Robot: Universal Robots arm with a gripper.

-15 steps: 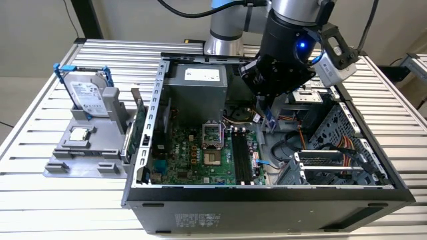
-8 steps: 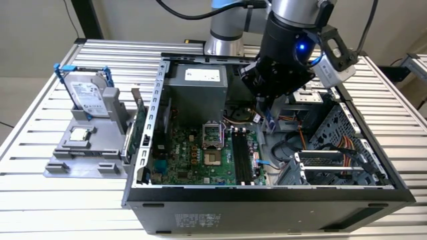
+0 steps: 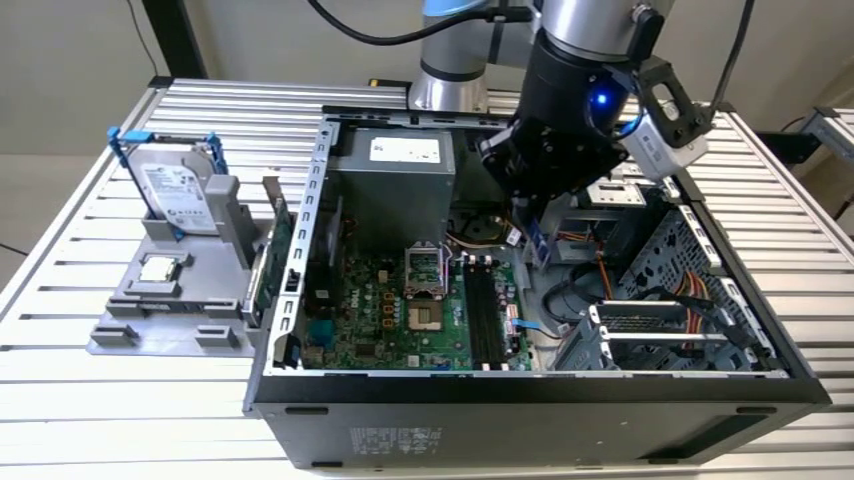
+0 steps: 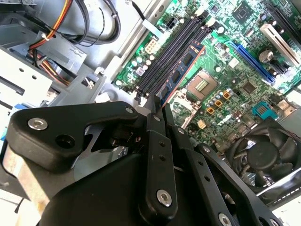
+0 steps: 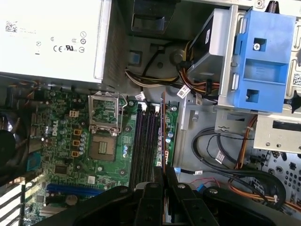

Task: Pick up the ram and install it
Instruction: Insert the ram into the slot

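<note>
The black jointed claw (image 4: 157,110) is clamped on the one thin, flat ram (image 4: 181,75) stick with its dark chips, held edge-down in the air to the right of the long black slots (image 5: 145,141) beside the square socket (image 5: 103,146) on the green motherboard (image 5: 61,155).

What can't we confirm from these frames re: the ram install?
- Seating: the ram hangs edge-on to the right of the slots; in both wrist views it is unclear how far its lower edge is from a slot.
- Grip point: the tool fingers cover the ram's near end in the second wrist view.
- Slot latches: too small to tell open or closed.
- Exterior view: the arm blocks the ram's upper part.
</note>
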